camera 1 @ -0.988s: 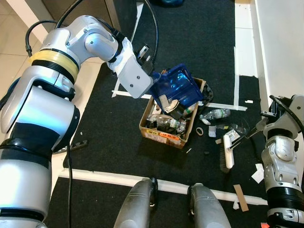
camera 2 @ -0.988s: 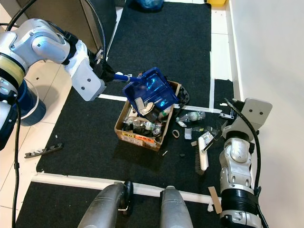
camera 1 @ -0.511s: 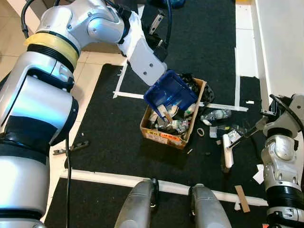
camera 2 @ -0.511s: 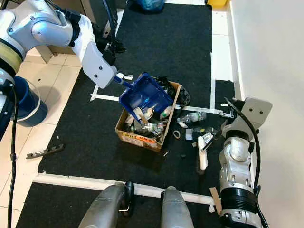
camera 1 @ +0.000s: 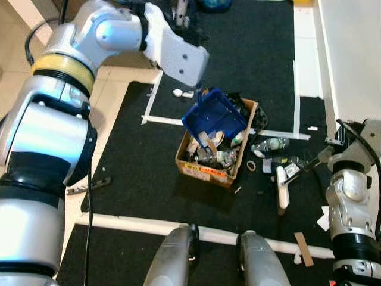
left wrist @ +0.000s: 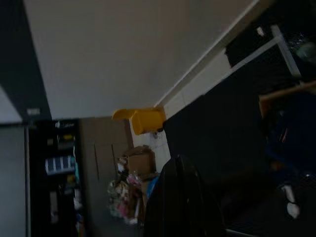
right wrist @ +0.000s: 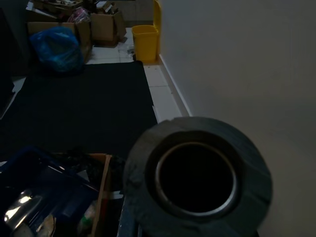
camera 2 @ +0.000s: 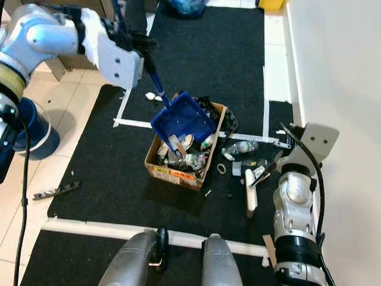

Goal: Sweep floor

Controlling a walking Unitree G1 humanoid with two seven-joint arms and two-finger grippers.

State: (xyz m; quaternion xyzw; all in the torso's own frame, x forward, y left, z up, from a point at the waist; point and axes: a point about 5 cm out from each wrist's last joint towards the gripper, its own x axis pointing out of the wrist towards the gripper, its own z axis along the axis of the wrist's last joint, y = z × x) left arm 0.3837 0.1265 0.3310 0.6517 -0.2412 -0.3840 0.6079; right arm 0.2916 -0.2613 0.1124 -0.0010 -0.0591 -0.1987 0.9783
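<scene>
Blue plastic catches the eye first: the dustpan (camera 2: 183,121) hangs tipped steeply over the open cardboard box (camera 2: 178,161), its scoop just above the heap of rubbish inside, and its thin handle runs up and away toward the robot's left. At the top of that handle sits the left pincer (camera 2: 144,52), raised high over the black mat (camera 2: 202,47), and its fingers are closed on the handle; the left wrist view is very dark and shows one black finger (left wrist: 180,197) with the mat, the wall and a yellow bin beyond it. The box is packed with bottles, wrappers and scraps, and it stands on the mat just this side of a white tape line (camera 2: 134,124). A small white scrap (camera 2: 150,95) lies on the mat beside the handle. Over on the right, the brush (camera 2: 250,192) is held in the right pincer with its white head pointing toward the robot's feet, and loose litter is scattered around it, including a clear plastic bottle (camera 2: 238,146) between the brush and the box. The right arm (camera 2: 297,196) is down low by the wall, its pincer closed on the brush handle. A yellow bin (right wrist: 145,43) stands at the far end of the mat by the wall.
</scene>
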